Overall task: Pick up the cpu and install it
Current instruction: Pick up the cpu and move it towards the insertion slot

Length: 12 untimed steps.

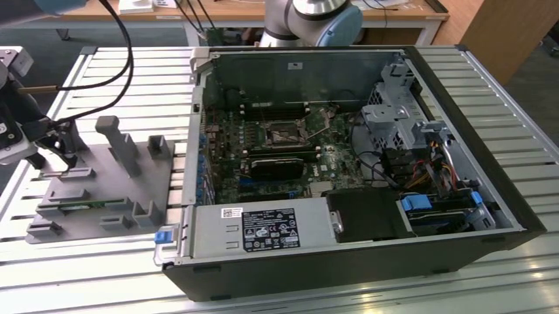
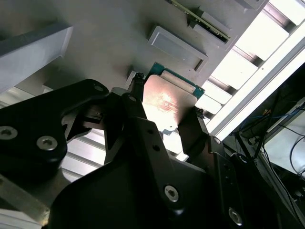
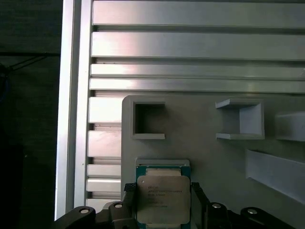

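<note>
Exterior and both wrist views: CPU pick-up station. The claw (image 1: 54, 147) hangs low over the end of the grey fixture tray (image 1: 105, 190) that lies towards the exterior view's left. The tray rests on a slatted aluminium table (image 1: 96, 72).

In the first wrist view, the claw (image 3: 162, 187) straddles the cpu (image 3: 162, 200). One dark finger (image 3: 129, 195) lies along each of two opposite edges of the chip, so the claw pinches the cpu between its tips. The silvery metal top faces the camera, with a green board rim showing on the side away from the wrist. The second wrist view gives the same grip from an oblique angle: the cpu (image 2: 167, 102) sits between the fingers (image 2: 137, 102), and its lid catches a bright reflection. Whether the chip has left the tray surface (image 3: 200, 157) cannot be told.

Just beyond the fingertips, the tray carries a square pocket (image 3: 149, 119) and, beside it, an open-sided bracket (image 3: 240, 119). Tall upright pegs (image 1: 118, 140) stand near the claw, on its side towards the computer.

Well apart from the claw, towards the exterior view's right, an open computer case (image 1: 349, 261) lies on its side. It exposes the motherboard (image 1: 262, 131), whose black-framed socket (image 1: 284, 134) sits near the board's middle. The power supply (image 1: 262, 229) occupies the near edge. The arm's base (image 1: 315, 19) stands behind the case.
</note>
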{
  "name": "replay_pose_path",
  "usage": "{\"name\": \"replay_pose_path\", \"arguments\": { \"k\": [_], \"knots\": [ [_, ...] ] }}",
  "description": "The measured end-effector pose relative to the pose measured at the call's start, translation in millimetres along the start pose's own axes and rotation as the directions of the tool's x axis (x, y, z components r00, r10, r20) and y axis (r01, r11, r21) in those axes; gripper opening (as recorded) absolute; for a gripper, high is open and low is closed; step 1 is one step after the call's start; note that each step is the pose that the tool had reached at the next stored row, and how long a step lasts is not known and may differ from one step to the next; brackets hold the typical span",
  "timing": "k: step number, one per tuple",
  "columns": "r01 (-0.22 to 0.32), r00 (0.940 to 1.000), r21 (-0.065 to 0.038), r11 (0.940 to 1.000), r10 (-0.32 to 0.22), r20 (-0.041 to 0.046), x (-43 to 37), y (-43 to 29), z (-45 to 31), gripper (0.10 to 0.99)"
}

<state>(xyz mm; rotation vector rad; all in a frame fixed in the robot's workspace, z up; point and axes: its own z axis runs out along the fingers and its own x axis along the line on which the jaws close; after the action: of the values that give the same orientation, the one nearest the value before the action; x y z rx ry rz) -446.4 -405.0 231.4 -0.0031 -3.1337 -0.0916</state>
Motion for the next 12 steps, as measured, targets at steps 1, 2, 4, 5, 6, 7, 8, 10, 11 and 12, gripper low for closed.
{"name": "replay_pose_path", "arguments": {
  "k": [1,2,4,5,6,7,8,10,11,12],
  "knots": [
    [0.000,1.0000,0.000,1.0000,0.000,0.0000,0.0,0.0,-0.2,0.541],
    [0.000,1.0000,0.000,1.0000,0.000,-0.0001,0.0,0.1,-0.4,0.541],
    [0.000,1.0000,0.000,1.0000,0.000,0.0000,0.0,0.1,-0.7,0.541],
    [0.000,1.0000,0.000,1.0000,0.000,-0.0001,0.0,0.1,-0.9,0.541],
    [0.000,1.0000,0.000,1.0000,0.000,0.0000,0.0,0.2,-1.1,0.541],
    [0.000,1.0000,0.000,1.0000,0.000,0.0000,0.0,0.2,-1.3,0.541],
    [0.000,1.0000,0.000,1.0000,0.000,0.0000,0.0,0.2,-1.5,0.541],
    [0.000,1.0000,0.000,1.0000,0.000,0.0000,0.0,0.3,-1.9,0.541],
    [0.000,1.0000,0.000,1.0000,0.000,0.0000,0.0,0.3,-2.1,0.541],
    [0.000,1.0000,0.000,1.0000,0.000,-0.0001,0.0,0.4,-2.3,0.541]
  ]
}}
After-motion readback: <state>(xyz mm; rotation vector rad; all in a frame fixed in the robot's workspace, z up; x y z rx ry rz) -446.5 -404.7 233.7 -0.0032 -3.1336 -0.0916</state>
